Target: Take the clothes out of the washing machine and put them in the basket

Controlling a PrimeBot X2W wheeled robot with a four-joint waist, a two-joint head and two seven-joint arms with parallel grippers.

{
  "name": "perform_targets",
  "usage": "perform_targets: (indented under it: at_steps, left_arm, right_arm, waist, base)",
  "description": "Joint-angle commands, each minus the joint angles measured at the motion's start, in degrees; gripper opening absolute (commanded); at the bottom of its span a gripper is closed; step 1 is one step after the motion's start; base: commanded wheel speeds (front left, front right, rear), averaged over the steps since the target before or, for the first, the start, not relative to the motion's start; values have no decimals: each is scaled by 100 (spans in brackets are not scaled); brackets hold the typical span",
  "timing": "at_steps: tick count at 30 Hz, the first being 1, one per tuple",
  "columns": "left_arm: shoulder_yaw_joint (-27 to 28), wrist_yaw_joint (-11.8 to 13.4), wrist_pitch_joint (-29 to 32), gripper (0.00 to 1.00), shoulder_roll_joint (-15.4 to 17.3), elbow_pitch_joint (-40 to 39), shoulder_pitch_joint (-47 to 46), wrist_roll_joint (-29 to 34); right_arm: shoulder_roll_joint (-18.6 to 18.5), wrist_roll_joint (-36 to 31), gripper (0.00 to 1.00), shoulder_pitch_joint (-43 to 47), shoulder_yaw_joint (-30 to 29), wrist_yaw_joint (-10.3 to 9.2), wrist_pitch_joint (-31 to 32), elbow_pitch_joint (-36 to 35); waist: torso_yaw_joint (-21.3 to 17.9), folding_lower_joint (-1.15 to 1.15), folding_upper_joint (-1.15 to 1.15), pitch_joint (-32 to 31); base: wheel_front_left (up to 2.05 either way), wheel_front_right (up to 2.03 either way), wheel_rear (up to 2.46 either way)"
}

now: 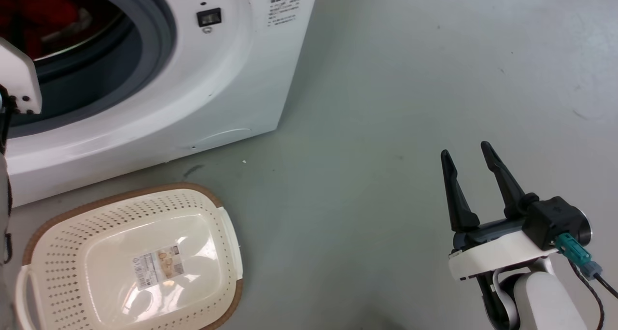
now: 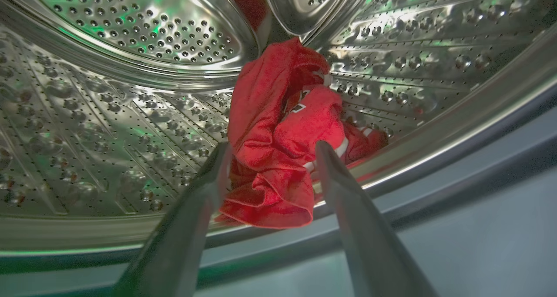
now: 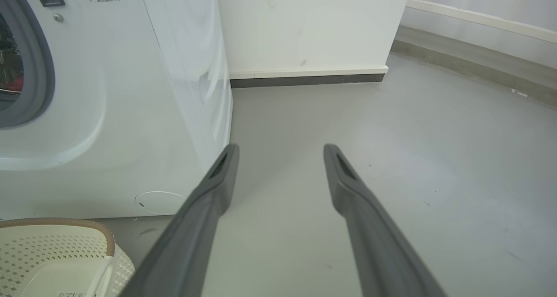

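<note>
Red clothes (image 2: pixel 278 136) lie bunched low in the perforated steel drum of the washing machine (image 1: pixel 231 78); they show dimly through the porthole as red clothes (image 1: pixel 43 11). My left gripper (image 2: pixel 272 151) reaches into the drum, open, its fingertips on either side of the red bundle. The cream basket (image 1: pixel 53 238) with brown rim stands on the floor in front of the machine, holding just its paper label. My right gripper (image 1: pixel 466 153) hovers open over the bare floor to the right, far from the machine; from its wrist, the right gripper (image 3: pixel 280 151) points at the floor, beside the basket (image 3: pixel 109 245).
The washing machine (image 3: pixel 130 92) stands against a white wall with a dark baseboard (image 3: pixel 304 79). Grey floor (image 1: pixel 410 78) spreads to the right. My left arm's white casing (image 1: pixel 17 78) sits at the porthole edge.
</note>
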Motion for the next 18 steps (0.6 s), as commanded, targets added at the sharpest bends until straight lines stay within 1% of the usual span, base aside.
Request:
perform_targets:
  at_steps: [1,4,8,14,18]
  left_arm:
    - [-73,-3,69,100,59,71,-117,41]
    - [-221,-7,282,100,226,159,-400,117]
    - [-386,-11,652,100,370,307,-704,12]
    - [-687,-8,1061,100,742,325,-1134,-59]
    - [-1004,-8,1437,100,1038,250,-1409,-71]
  right_arm:
    - [10,57,100,-95,47,-5,-46,29]
    - [10,135,100,-159,145,-4,-67,51]
    - [10,218,100,-205,230,-4,-92,76]
    - [10,390,100,-302,382,-4,-105,100]
    - [10,468,100,-283,446,-5,-101,22]
  waist:
    - [-142,-1,0,144]
    - [-277,-1,0,309]
    - [-427,-1,0,525]
    - [-626,-1,0,804]
    - [-735,-1,0,960]
  base:
    - [0,0,0]
    - [0,0,0]
    - [0,0,0]
    - [0,0,0]
    - [0,0,0]
